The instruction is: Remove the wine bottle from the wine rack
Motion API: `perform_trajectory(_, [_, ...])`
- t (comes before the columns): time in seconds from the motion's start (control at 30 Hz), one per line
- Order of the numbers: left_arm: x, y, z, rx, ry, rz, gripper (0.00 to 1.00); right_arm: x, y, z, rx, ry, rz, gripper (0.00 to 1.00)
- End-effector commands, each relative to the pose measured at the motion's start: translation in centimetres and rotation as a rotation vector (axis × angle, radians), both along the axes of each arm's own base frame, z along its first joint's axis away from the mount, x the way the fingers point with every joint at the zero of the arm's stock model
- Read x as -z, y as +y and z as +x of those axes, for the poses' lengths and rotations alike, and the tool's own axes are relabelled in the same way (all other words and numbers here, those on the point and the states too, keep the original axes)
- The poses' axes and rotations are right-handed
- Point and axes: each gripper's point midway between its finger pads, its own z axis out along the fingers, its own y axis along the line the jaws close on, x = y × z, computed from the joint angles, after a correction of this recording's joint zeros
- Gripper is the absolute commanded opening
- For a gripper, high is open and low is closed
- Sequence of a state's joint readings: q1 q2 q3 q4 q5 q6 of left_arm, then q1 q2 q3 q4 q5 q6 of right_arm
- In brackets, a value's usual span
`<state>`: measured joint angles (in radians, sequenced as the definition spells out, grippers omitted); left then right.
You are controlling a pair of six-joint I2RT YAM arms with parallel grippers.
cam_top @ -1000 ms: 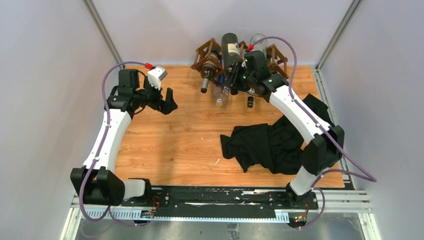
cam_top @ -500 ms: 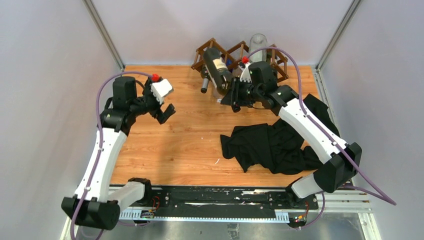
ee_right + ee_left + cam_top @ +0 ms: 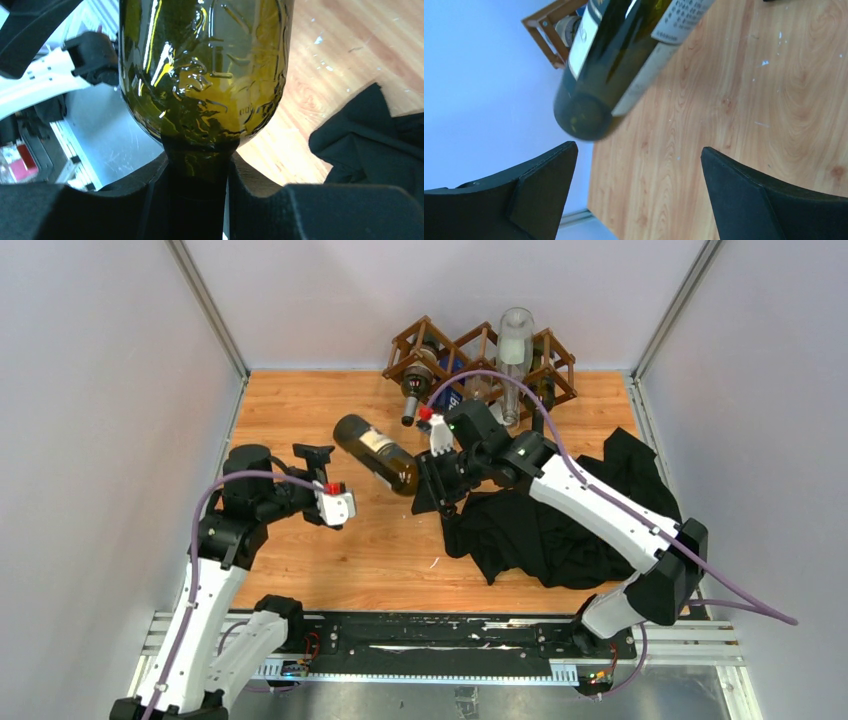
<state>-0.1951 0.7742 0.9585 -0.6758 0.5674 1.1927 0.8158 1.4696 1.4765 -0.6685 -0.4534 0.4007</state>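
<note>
The main part of the task is looking done. The wine bottle is now lying outside the wine rack, which is standing at the 12 o'clock edge of the table. In the top view the bottle is sitting at about 7 o'clock from the rack, near the table centre.

The right gripper is pinching the bottle's neck tightly between its fingers. From there the body is pointing toward 10 o'clock. It seems to be hanging in the air, not resting on the wood.

The left gripper is waiting with its fingers wide apart, holding nothing. The bottle's base is floating just beyond them, without touching.

What is remaining, I judge, is only to set the bottle down or to pass it. The free wood at 9 o'clock is looking safer than the black cloth at 4 o'clock. Other bottles, one clear bottle among them, are resting in the rack.
</note>
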Motion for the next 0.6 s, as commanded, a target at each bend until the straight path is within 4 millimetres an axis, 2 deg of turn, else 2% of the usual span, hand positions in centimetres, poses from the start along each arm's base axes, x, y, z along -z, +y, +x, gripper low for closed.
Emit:
perform_trajectory(0.0, [0.8,-0.3,-1.1,0.115,-0.149,0.135,1.00,-2.8,2.8,-2.3,-0.171,-0.097,0.083,0.00])
perform_trajectory(0.17, [2.5,-0.3,-1.7,0.176,-0.210,0.217,1.00,-2.5,3.9,-4.5,-0.264,-0.097,0.045,0.00])
perform_trajectory(0.57, [6.9,0.0,-1.7,0.255,-0.230,0.361,1.00,-1.9,5.4,-7.9,-0.423,-0.095,0.001,0.00])
